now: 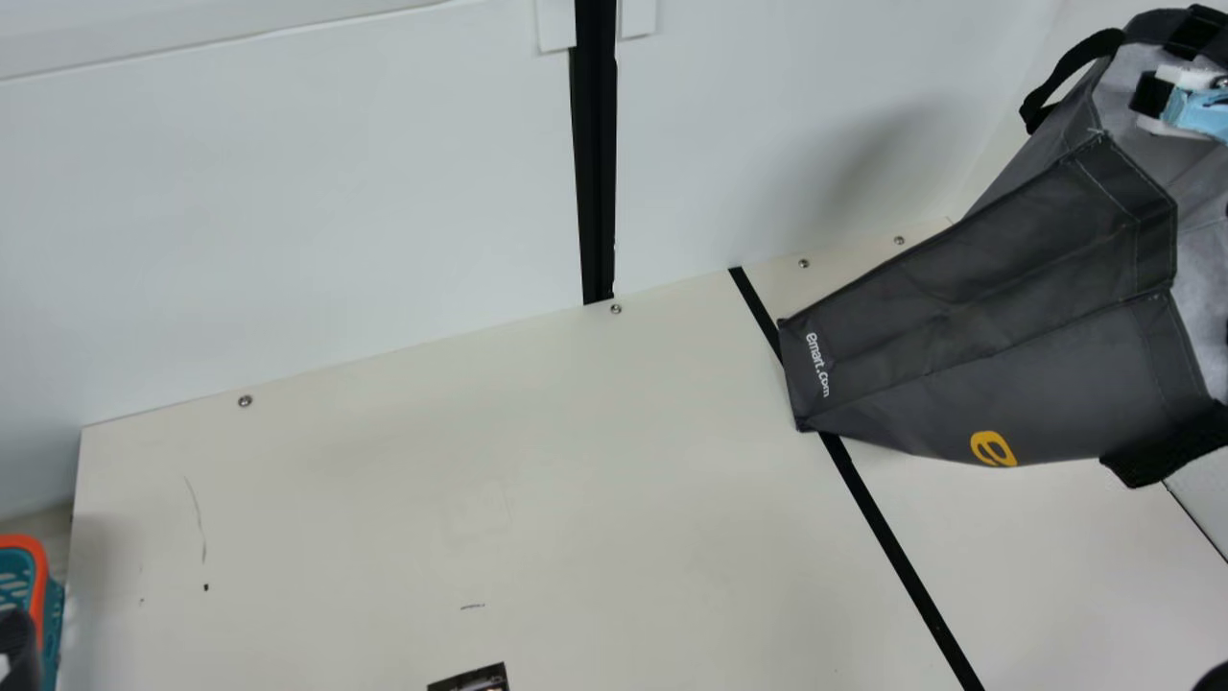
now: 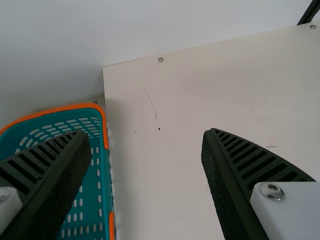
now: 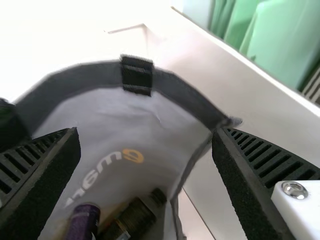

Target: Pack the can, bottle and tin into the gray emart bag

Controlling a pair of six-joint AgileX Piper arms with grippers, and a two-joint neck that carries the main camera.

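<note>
The right claw (image 1: pixel 1166 98) is spread wide at the mouth of the bag (image 1: pixel 998 317); whether a finger touches the cloth I cannot tell; the can (image 3: pixel 84 220) and bottle (image 3: pixel 134 218) lie in the bag, side by side, below the gap between the fingertips; the bag is near the back right corner of the table (image 1: pixel 499 461), over its black strip (image 1: pixel 892 552); the left claw (image 1: pixel 17 648), also wide, is near the basket (image 2: pixel 80 200) beside the table's left edge.

A lab-like booth — white panels (image 1: pixel 336 221) behind the gray emart bag (image 1: pixel 959 336), a cream table (image 1: pixel 537 480) with screws along its edge beneath it, a black upright strip (image 1: pixel 597 173) to its left.
</note>
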